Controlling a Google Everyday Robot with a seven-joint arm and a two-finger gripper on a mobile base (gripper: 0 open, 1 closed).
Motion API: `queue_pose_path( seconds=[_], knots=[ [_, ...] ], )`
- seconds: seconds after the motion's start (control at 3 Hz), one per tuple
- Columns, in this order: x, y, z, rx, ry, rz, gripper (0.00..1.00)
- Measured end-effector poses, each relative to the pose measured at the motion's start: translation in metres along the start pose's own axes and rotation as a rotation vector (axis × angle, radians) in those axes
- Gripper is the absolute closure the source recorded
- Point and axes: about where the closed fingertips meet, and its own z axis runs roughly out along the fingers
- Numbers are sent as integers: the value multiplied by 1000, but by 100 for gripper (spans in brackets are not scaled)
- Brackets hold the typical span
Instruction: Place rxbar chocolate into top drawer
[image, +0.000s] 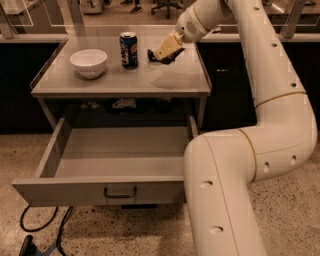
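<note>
— Where is your arm now?

— My arm comes up from the 5 o'clock corner and bends at a thick elbow. It climbs along the right side and then turns back to the left over the table. The wrist points down and to the left. My gripper is raised over the tabletop, at about 3 o'clock from the table's middle, well away from the back edge.

— Does it hold something?

— I cannot tell if it is closed on anything. It is right at the rxbar chocolate. A dark end of the bar shows at the 9 o'clock side of the gripper, and the rest is hidden under it. I also cannot tell if the bar lies on the table or is lifted.

— And the top drawer?

— The top drawer stands pulled out toward 6 o'clock, below the tabletop, and its grey floor shows. It has one black handle at the middle of the front panel.

— Please count the things.

— There is one rxbar chocolate. One soda can stands upright at 12 o'clock of the table's middle, near the bar at its 9 o'clock side. One white bowl is at 10 o'clock, well apart from the gripper. I count one open drawer, one arm and one gripper. On the floor at 7 o'clock lies one dark cable.
</note>
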Motion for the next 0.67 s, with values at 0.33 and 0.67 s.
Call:
queue_pose_path(
  seconds=[0.33, 0.67],
  knots=[
    [-42, 45, -41, -5, -1, -48, 100],
    [-9, 58, -46, -73, -29, 82, 100]
  ],
)
